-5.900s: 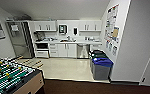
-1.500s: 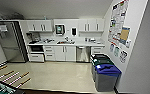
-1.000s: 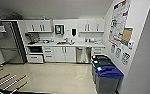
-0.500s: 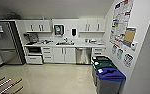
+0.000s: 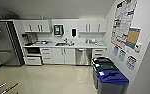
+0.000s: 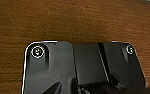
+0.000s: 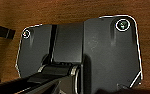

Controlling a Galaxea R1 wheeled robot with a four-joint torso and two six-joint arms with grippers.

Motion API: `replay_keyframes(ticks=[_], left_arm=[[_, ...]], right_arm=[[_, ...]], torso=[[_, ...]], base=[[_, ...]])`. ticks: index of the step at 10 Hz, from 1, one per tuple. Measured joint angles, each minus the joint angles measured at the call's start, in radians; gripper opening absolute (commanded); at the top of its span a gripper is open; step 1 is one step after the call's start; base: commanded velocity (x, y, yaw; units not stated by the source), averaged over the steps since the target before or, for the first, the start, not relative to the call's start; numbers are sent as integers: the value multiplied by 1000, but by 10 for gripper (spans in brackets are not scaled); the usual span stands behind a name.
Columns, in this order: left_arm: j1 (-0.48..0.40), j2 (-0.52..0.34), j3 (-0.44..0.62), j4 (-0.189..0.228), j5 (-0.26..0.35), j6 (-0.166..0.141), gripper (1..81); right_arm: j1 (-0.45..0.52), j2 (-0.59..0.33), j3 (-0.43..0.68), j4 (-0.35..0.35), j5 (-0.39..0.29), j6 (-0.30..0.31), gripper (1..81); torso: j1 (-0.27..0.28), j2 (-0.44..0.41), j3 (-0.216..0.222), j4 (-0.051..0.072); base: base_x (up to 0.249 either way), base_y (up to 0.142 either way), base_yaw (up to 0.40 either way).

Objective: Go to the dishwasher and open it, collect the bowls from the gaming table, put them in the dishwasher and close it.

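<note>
The dishwasher [image 5: 82, 56] sits shut under the counter [image 5: 66, 46], just right of the sink [image 5: 63, 44] and built in among white cabinet fronts [image 5: 59, 55], handy for rinsing and loading. Further right of the dishwasher, three lidded bins [image 5: 108, 75] line the wall beneath posters [image 5: 122, 22]. Well to its left stands the tall steel fridge [image 5: 3, 42]. The pale floor [image 5: 48, 80] lies between the robot and the dishwasher. Whether either pincer is apart or together, I cannot tell: the wrist views show no fingers against the brown surface below.
</note>
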Motion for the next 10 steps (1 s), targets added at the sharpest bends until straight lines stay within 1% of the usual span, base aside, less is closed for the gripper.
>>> replay_keyframes(ticks=[6,10], left_arm=[[0,3,1,0,0,0,811],[1,3,1,0,-1,0,811]], right_arm=[[1,-2,-3,0,0,0,811],[1,-2,-3,1,0,0,811]], torso=[[0,0,0,0],[0,0,0,0]], base=[[159,0,0],[116,0,0]])
